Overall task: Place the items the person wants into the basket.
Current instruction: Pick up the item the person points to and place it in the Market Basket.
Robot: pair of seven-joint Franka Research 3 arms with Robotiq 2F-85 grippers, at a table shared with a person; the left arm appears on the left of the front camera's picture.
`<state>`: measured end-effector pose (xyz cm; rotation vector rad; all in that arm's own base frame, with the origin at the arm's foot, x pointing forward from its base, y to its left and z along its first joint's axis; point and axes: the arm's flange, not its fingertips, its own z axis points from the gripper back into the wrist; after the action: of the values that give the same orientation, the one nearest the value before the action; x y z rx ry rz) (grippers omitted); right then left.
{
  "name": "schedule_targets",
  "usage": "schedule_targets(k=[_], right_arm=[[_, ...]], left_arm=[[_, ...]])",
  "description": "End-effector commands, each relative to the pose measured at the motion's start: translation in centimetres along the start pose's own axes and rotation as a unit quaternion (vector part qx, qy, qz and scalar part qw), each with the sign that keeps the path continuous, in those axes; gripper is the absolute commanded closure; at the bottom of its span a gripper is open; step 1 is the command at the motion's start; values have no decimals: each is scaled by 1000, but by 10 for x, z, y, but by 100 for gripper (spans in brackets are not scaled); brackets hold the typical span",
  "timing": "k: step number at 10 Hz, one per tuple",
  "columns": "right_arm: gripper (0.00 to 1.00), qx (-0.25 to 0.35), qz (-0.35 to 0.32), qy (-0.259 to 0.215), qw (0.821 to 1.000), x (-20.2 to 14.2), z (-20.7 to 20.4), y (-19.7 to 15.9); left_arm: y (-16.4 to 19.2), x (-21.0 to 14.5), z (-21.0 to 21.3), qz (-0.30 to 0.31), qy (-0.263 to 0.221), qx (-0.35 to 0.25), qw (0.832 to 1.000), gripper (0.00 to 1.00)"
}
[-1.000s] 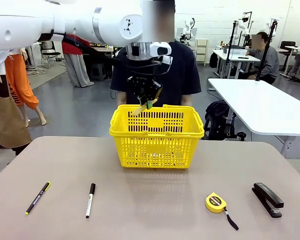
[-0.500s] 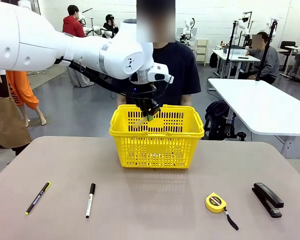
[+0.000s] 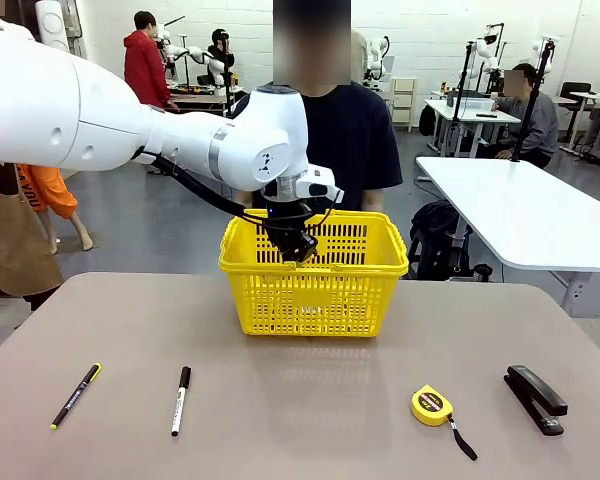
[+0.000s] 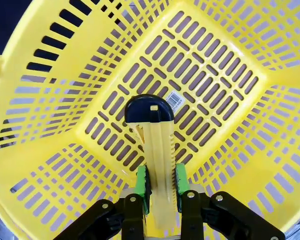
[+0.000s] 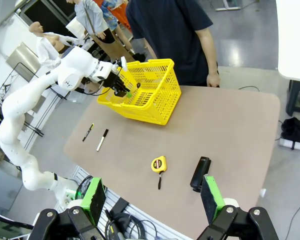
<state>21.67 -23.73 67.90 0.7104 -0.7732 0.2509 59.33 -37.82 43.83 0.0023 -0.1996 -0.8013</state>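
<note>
My left gripper point(image 3: 293, 248) reaches down inside the yellow basket point(image 3: 315, 290), which stands at the table's far middle. In the left wrist view the left gripper point(image 4: 161, 180) is shut on the long yellow utility knife point(image 4: 159, 145), its green pads against both sides. The knife's black end points at the basket's slotted floor point(image 4: 210, 95). A black pen with a yellow-green end point(image 3: 76, 396) and a white marker with a black cap point(image 3: 181, 400) lie on the near left of the table. The person point(image 3: 350, 130) stands behind the basket. My right gripper point(image 5: 152, 200) hangs open high above the table.
A round yellow tape measure point(image 3: 432, 404) and a black stapler point(image 3: 535, 397) lie on the near right. The brown table point(image 3: 310, 400) is bare between the basket and the near row of tools. A white table point(image 3: 520, 210) stands behind on the right.
My left gripper has come down from above the basket's rim into the basket, carrying the utility knife. The pen, marker, tape measure and stapler have not moved.
</note>
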Motion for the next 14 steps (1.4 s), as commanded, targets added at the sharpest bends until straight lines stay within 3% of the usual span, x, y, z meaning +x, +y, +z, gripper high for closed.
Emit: schedule_targets(k=[1, 2, 3, 7, 8, 9, 11, 13, 14], right_arm=[[0, 8, 1, -4, 1000, 1, -1, 1], [0, 8, 1, -4, 1000, 1, -1, 1], [0, 8, 1, -4, 1000, 1, -1, 1], [0, 8, 1, -4, 1000, 1, -1, 1], [0, 8, 1, -4, 1000, 1, -1, 1], [0, 8, 1, -4, 1000, 1, -1, 1], [0, 8, 1, -4, 1000, 1, -1, 1], [0, 8, 1, -4, 1000, 1, -1, 1], [0, 8, 1, -4, 1000, 1, -1, 1]], left_arm=[[7, 2, 4, -2, 3, -8, 1000, 55], [8, 2, 5, -2, 0, -8, 1000, 17], [10, 1, 8, 0, -4, -10, 1000, 0], [9, 3, 14, 4, 0, -11, 1000, 0], [6, 3, 21, 15, 14, -10, 1000, 14], [-4, 0, 44, 20, 11, -4, 1000, 5], [-36, -30, 150, 35, -27, -19, 999, 0], [-61, -91, 242, 33, -67, -8, 997, 0], [-69, -128, 269, 47, -53, -24, 997, 0]])
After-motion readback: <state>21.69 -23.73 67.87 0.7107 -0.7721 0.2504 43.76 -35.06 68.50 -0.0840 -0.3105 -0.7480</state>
